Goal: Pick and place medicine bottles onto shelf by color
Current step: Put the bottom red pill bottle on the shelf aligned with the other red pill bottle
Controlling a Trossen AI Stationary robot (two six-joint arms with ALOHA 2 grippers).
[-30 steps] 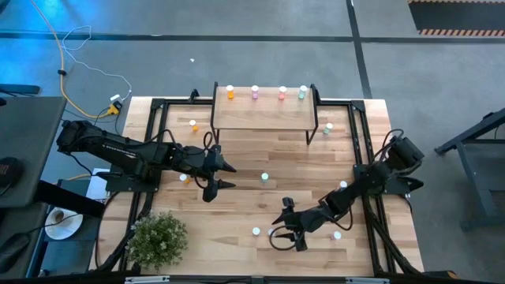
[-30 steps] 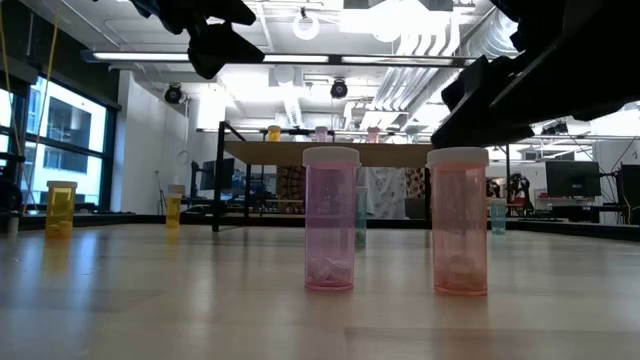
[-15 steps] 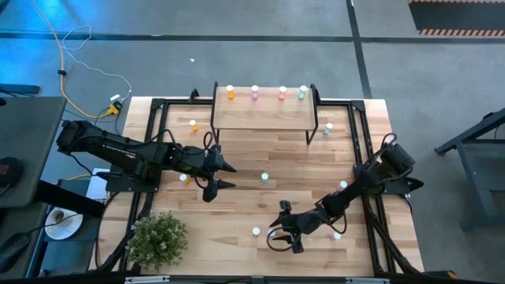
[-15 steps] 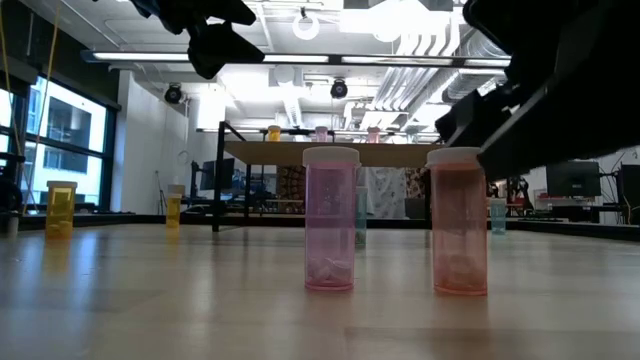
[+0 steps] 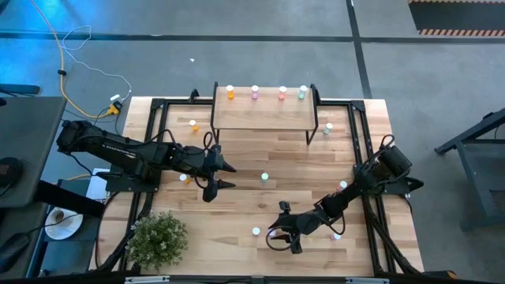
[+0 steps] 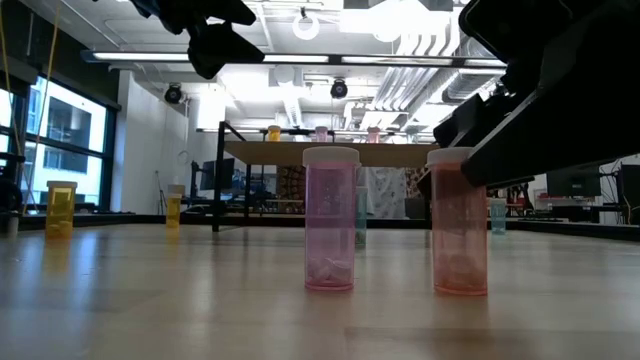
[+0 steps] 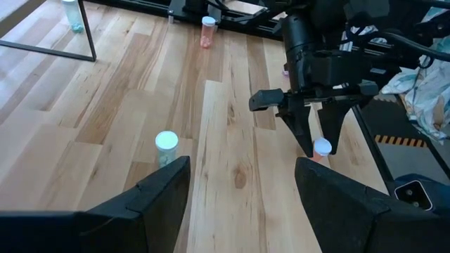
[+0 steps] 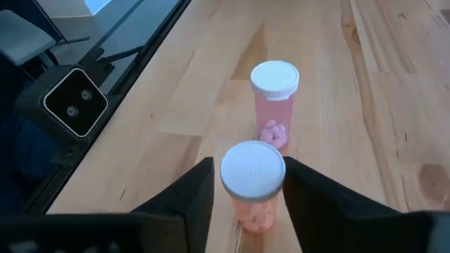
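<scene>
Partly hidden: red bottle [image 8: 253, 184] between right gripper [image 8: 247, 188] jaws.

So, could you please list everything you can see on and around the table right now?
table: one, striped light wood, under both arms.
shelf: one, light wood on black legs, far middle of the table.
shelf bottles: four, orange, pink, red, green, in a row along its far edge.
loose bottles: about eight, white caps, mixed colours, scattered over the table.
plant: one, green, near left corner.
left gripper: one, dark, open and empty, left of the table's middle.
right gripper: one, dark, near the front edge, at a reddish bottle beside a pink bottle.
</scene>
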